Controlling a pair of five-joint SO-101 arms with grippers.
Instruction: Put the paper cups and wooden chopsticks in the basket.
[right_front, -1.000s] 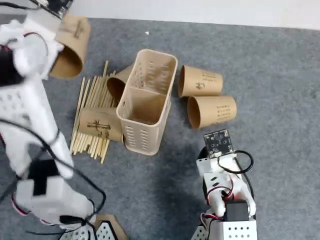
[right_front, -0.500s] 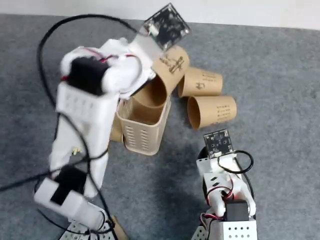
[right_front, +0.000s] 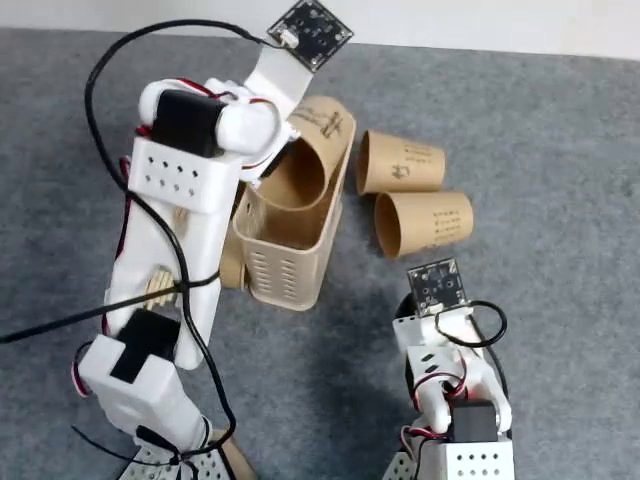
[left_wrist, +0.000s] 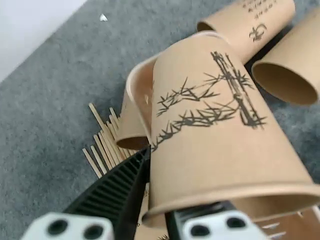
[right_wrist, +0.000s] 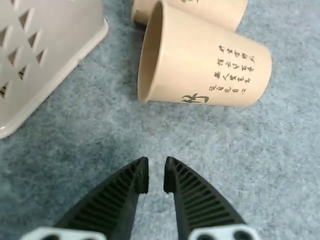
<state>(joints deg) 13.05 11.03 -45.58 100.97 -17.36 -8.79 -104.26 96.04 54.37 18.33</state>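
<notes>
On your left the wooden chopsticks (left_wrist: 102, 147) lie fanned on the grey tabletop (right_front: 560, 150), just beside the basket (right_front: 283, 272), with a fallen cup (left_wrist: 131, 131) on its side next to them; neither is in yet. Your left tool (left_wrist: 167, 200) is clamped on the held cup (left_wrist: 215, 135), pinching its wall at the mouth. That grip is why the cup hangs tilted, base down and away, dipping into the basket's far compartment, mouth up and toward the near side. I judge it ready for release there, though I cannot tell whether it touches the rim. The near compartment looks bare where the arm leaves it in sight. Right of the basket, the far right cup (right_front: 400, 163) and the near right cup (right_front: 425, 222) lie on their sides close together, mouths toward the basket. Your right tool (right_wrist: 156, 177) sits low and near, fingers almost together on nothing, aimed at the near right cup, likely its next pick
</notes>
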